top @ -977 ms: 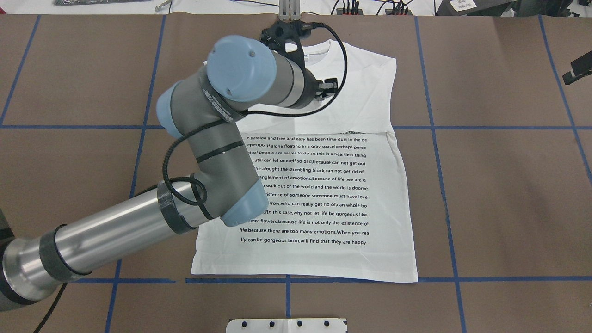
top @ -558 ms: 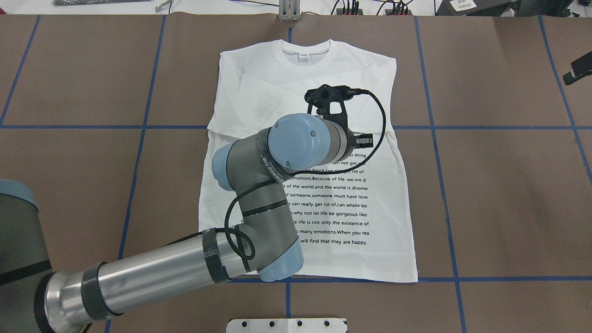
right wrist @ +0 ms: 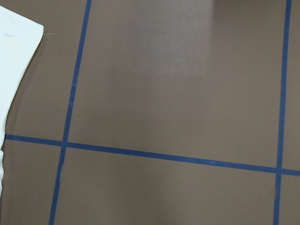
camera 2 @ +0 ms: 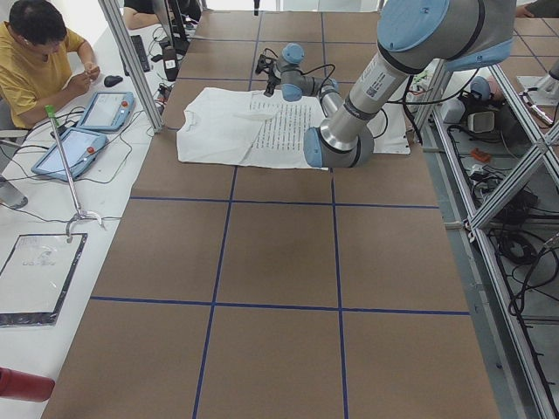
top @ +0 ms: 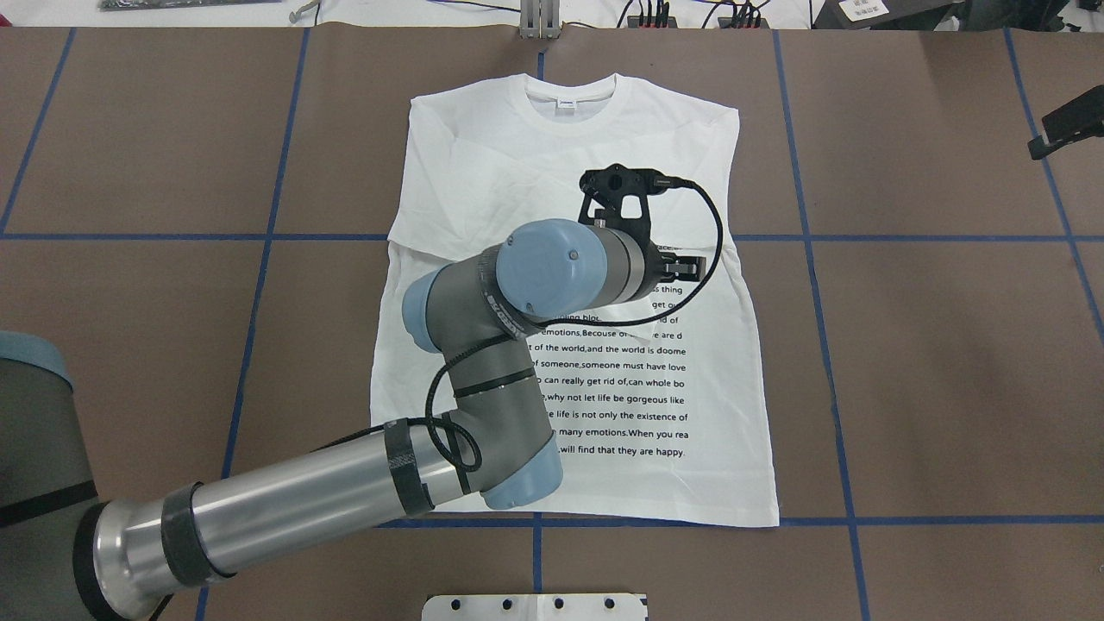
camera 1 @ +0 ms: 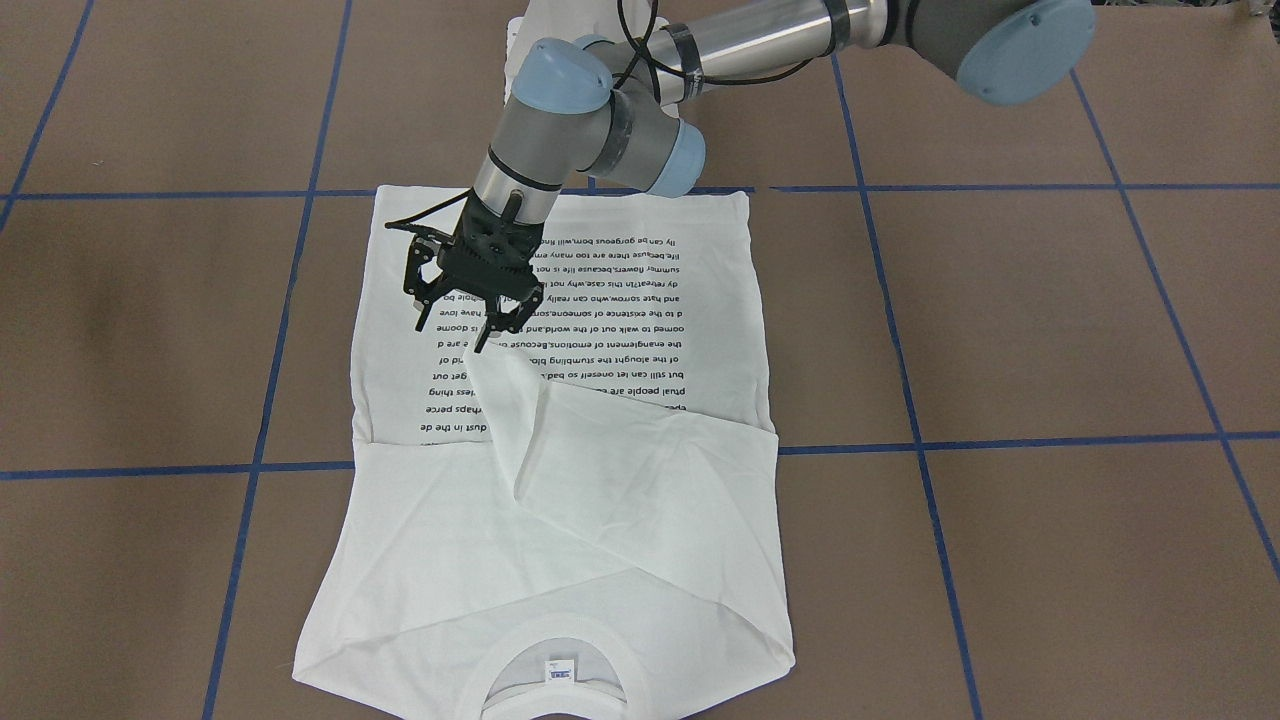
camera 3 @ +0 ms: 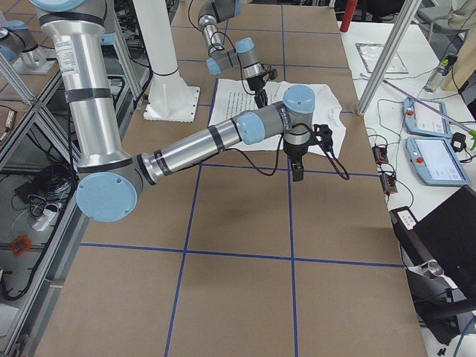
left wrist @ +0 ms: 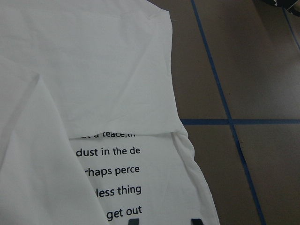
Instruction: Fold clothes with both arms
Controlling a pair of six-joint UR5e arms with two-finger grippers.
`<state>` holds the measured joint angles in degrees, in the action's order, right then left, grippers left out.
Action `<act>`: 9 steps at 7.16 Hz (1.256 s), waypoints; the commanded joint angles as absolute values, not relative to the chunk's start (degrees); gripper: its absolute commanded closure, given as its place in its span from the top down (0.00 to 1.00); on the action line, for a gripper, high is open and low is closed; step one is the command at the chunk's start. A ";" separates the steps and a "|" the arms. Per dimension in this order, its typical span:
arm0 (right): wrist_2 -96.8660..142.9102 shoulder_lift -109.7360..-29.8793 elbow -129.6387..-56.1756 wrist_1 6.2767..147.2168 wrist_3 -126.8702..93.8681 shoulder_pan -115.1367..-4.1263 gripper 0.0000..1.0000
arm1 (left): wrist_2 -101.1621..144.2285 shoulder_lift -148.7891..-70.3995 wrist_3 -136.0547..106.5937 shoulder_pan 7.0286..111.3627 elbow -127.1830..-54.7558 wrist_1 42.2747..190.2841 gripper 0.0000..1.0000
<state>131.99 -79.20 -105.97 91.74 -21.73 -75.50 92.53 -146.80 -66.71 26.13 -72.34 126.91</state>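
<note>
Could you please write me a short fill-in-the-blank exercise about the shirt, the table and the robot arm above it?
1. The colour of the shirt is ___.
2. The text printed on it is ___.
3. The tape lines on the brown table are ___.
4. The left gripper hovers over the text with its jaws ___.

Missing words: white; black; blue; open.
</note>
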 commanded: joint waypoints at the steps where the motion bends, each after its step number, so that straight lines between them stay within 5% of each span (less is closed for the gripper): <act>1: 127.65 -76.65 -105.73 85.55 -34.38 -67.98 1.00 | 98.79 -143.20 -59.18 31.54 -76.89 120.26 1.00; 6: 107.17 -54.82 -97.15 92.50 -64.65 -47.31 1.00 | 113.62 -126.70 -31.37 48.57 -88.12 120.32 1.00; 9: 98.91 -38.38 -79.35 97.03 -75.64 -38.79 1.00 | 121.46 -116.82 -17.94 56.60 -94.21 120.41 1.00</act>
